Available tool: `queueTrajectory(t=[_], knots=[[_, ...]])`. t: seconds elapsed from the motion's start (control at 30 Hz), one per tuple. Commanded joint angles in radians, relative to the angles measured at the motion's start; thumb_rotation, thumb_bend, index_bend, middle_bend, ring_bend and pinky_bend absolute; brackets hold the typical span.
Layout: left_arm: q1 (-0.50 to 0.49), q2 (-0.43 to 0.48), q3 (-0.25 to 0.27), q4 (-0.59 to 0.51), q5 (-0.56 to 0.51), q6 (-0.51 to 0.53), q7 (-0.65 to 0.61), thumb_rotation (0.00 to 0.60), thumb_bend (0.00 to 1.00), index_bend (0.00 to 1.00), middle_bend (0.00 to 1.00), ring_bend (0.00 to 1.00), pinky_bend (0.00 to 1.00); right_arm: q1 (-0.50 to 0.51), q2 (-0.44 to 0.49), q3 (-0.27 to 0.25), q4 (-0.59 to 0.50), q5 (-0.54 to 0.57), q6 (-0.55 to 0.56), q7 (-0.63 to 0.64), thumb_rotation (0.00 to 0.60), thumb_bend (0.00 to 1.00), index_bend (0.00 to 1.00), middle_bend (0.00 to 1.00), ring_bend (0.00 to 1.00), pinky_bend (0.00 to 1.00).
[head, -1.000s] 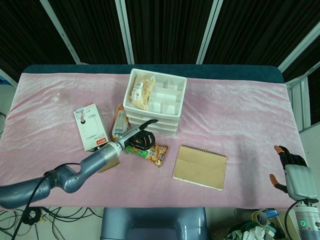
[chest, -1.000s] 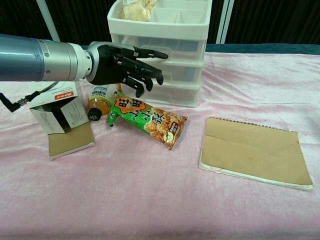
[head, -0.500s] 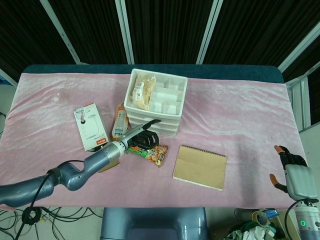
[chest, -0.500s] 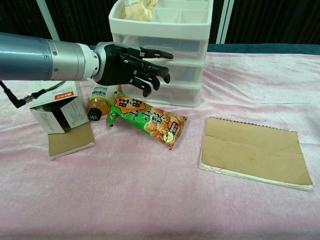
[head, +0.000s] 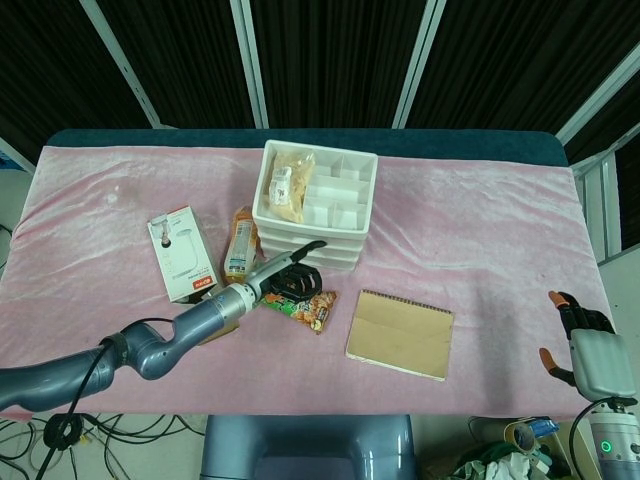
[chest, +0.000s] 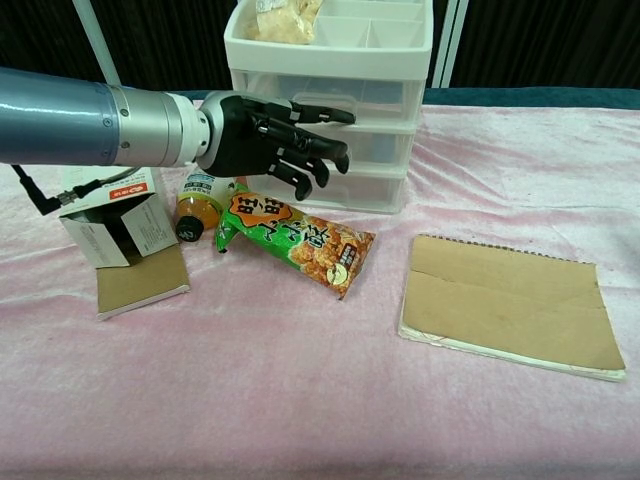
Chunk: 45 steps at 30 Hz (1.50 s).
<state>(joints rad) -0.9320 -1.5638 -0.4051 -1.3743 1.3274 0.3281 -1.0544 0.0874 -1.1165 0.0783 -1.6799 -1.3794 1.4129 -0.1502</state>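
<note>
Pink velvet cloth (chest: 300, 400) covers my table; my left hand (chest: 270, 140), fingers spread and empty, hovers before the white plastic drawer unit (chest: 350, 90), above the green-orange snack packet (chest: 295, 240). I judge this the reach toward a drawer front, which needs fingertips square on it. My right hand (head: 580, 335) idles at the table's edge; I cannot tell how its fingers lie.

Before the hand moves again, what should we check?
1. Left hand holds nothing, fingers apart: ok.
2. Fingers reaching the drawers: cannot tell whether they touch.
3. Drawers all closed: ok.
4. Snack bag lies flat, below the hand, well under its fingers: ok.
5. Bottle lies on its side beside the bag, could roll if bumped: not ok.
6. Right hand off at the table's edge, out of the way: ok.
</note>
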Motion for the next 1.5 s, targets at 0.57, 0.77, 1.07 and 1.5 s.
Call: queueTrajectory(t=[0.57, 0.77, 1.07, 1.5], knots=[[-0.003, 0.030, 0.035, -0.028, 0.066, 0.025, -0.057, 0.600, 0.43, 0.00, 0.57, 0.55, 0.64, 0.000, -0.002, 0.001, -0.002, 0.003, 0.002, -0.010, 0.600, 0.27, 0.13, 0.10, 0.21, 0.18], [-0.005, 0.050, 0.060, -0.039, 0.103, 0.042, -0.090, 0.600, 0.43, 0.00, 0.57, 0.55, 0.64, 0.000, -0.002, 0.000, -0.003, 0.003, 0.001, -0.013, 0.600, 0.27, 0.13, 0.10, 0.21, 0.18], [-0.011, 0.082, 0.118, -0.056, 0.177, 0.093, -0.158, 0.600, 0.43, 0.00, 0.57, 0.55, 0.64, 0.000, -0.004, -0.001, -0.004, 0.003, 0.001, -0.018, 0.600, 0.27, 0.13, 0.10, 0.21, 0.18], [-0.048, 0.132, 0.242, -0.066, 0.306, 0.200, -0.295, 0.600, 0.43, 0.00, 0.58, 0.55, 0.64, 0.000, -0.005, -0.002, -0.004, 0.004, 0.001, -0.023, 0.600, 0.27, 0.13, 0.10, 0.21, 0.18]])
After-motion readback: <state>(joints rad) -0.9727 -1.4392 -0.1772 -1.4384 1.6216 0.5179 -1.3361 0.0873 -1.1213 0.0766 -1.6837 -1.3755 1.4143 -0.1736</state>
